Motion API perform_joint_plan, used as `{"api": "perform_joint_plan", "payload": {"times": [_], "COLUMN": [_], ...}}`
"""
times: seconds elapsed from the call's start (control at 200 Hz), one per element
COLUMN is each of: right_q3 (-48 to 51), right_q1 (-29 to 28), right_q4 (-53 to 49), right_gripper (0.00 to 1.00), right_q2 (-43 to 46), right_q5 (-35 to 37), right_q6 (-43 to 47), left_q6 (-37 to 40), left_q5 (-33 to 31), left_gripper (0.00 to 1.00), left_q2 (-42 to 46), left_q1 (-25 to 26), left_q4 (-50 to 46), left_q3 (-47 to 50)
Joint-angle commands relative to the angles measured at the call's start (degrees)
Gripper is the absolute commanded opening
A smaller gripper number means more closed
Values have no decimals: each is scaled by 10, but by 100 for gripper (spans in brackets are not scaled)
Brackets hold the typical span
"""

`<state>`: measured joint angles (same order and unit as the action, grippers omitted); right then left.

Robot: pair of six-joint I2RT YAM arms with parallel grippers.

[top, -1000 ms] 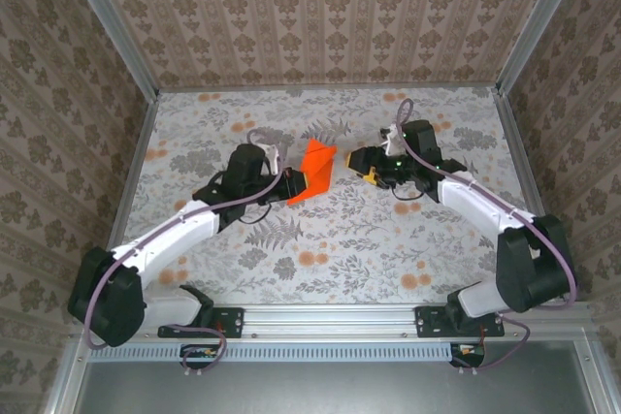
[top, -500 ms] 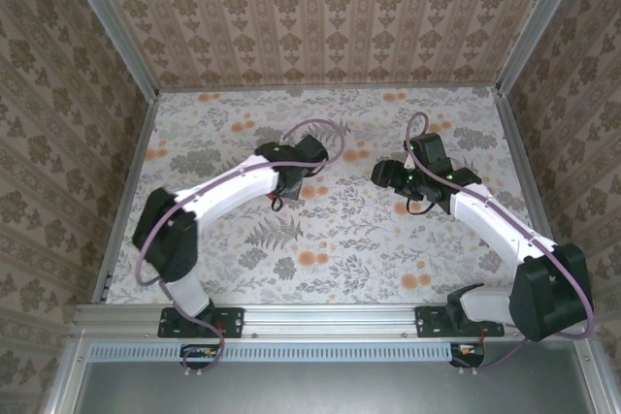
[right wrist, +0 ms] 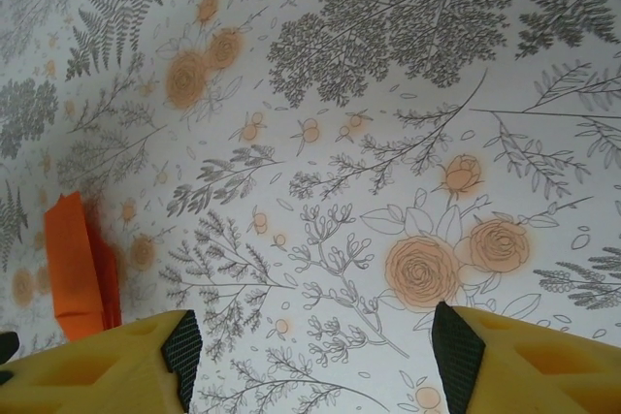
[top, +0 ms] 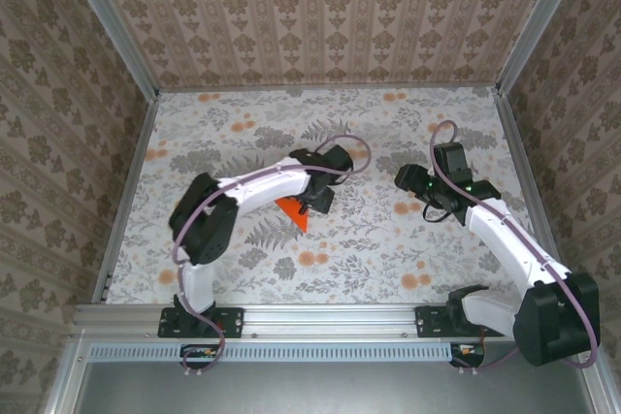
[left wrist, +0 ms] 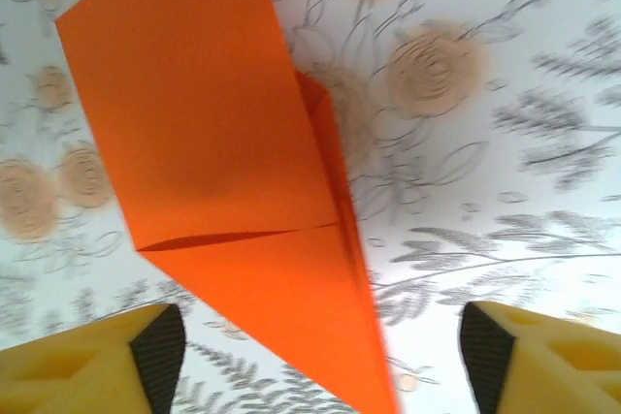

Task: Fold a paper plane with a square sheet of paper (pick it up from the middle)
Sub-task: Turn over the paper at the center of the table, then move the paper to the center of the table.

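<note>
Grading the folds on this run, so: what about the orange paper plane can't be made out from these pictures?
Top view: the left arm covers most of the paper plane; one orange corner shows.
Left wrist view: its nose and tail run off the bottom and top edges; blurred.
Right wrist view: small, creases unreadable; a finger of the right gripper hides its lower end.

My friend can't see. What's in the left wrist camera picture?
A bright orange folded paper plane lies on the flowery table, its point toward the camera. The left gripper is open, one yellow finger at each bottom corner, not squeezing the paper.
</note>
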<state>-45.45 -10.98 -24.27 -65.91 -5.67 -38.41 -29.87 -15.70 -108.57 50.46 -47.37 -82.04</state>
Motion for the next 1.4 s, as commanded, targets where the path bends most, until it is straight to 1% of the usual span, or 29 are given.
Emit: {"api": "perform_joint_plan", "payload": {"times": [0.0,0.05,0.12,0.19,0.295,0.355,0.385,0.395,0.415,0.49,0.585,0.68,0.84,0.955,1.025,1.12,1.215,1.26,1.3,1.34,1.35,1.395], "right_q3": [-5,-16,-33,-63,-120,-159,-178,-184,-196,-234,-270,-303,-322,-305,-283,-242,-214,-211,-208,-206,-206,-205], "right_q1": [-20,-48,-104,-162,-241,-275,-289,-293,-301,-322,-333,-337,-335,-326,-320,-312,-304,-304,-304,-302,-300,-296], "right_q4": [20,30,59,84,116,125,127,127,126,127,127,98,40,-1,-31,-62,-81,-80,-72,-68,-54,-35], "right_gripper": [66,64,60,54,44,41,39,38,37,36,36,35,35,36,37,37,37,38,40,44,44,46], "right_q2": [-25,-47,-83,-132,-230,-280,-305,-312,-329,-380,-430,-469,-505,-501,-484,-445,-402,-384,-367,-347,-343,-327], "right_q5": [-43,-47,-52,-53,-64,-65,-66,-67,-68,-71,-78,-79,-85,-109,-113,-83,-80,-86,-85,-79,-78,-77], "right_q6": [23,22,11,-2,-26,-37,-40,-41,-44,-51,-58,-53,-2,97,184,284,334,342,328,294,284,235], "left_q6": [-15,-27,-47,-65,-89,-99,-104,-105,-107,-113,-121,-126,-123,-109,-105,-104,-105,-105,-109,-121,-124,-141], "left_q5": [149,178,202,215,230,239,241,242,244,250,254,259,276,297,311,334,343,343,342,342,342,343], "left_gripper": [82,84,87,87,88,88,88,88,88,89,90,91,93,94,96,100,100,100,100,100,100,100], "left_q2": [97,128,164,192,230,251,261,265,271,292,310,321,324,323,323,321,323,322,321,319,319,319], "left_q1": [-55,-82,-120,-159,-211,-235,-239,-253,-262,-282,-297,-304,-305,-305,-304,-304,-294,-288,-283,-277,-275,-267], "left_q4": [110,147,179,203,230,243,249,250,252,259,264,271,287,298,306,316,331,333,333,336,338,350], "left_q3": [63,104,154,201,266,298,313,317,326,352,377,395,410,413,416,417,419,417,416,416,416,421]}}
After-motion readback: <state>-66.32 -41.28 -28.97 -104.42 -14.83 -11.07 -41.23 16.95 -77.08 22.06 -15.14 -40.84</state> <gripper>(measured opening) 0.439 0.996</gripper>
